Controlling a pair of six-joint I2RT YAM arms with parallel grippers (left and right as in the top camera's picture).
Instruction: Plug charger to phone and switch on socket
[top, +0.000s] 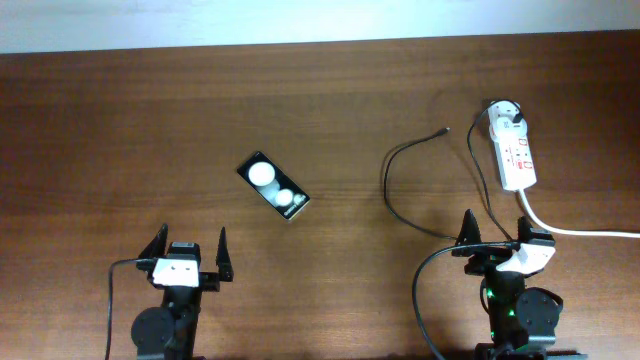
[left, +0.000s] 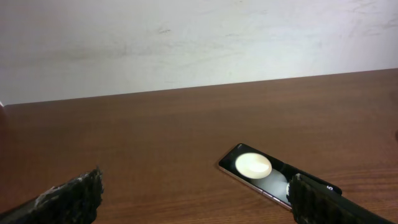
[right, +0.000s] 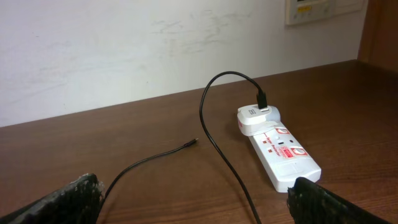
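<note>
Overhead view of a brown wooden table (top: 120, 120), with both of my arms at its near edge. The left gripper (top: 191, 248) stands wide open and empty. The right gripper (top: 495, 238) is also spread wide, holding nothing.

The phone (top: 274, 187), a small black slab with two white circles, lies flat and askew near the middle of the table, beyond the left gripper. The socket (top: 515, 155), a white power strip, lies at the far right, beyond the right gripper. Its thick white cord (top: 575, 229) trails off the right edge. The charger (top: 388, 180) has its white plug head (top: 508, 114) seated in the far end of the strip. Its thin black cable loops over the wood, and the connector tip (top: 444, 130) rests free, well apart from the phone.

I judge the cable to be light and limp, so it would droop if held far from its end. I would pinch it just behind the connector, where it looks stiffest, so the tip can be aimed. The phone looks light and smooth and is likely to slide when pushed. I would have the other gripper brace it by its long edges, gently.

From the right wrist view I cannot tell which of the strip's red marks (right: 291, 152) is the switch.
</note>
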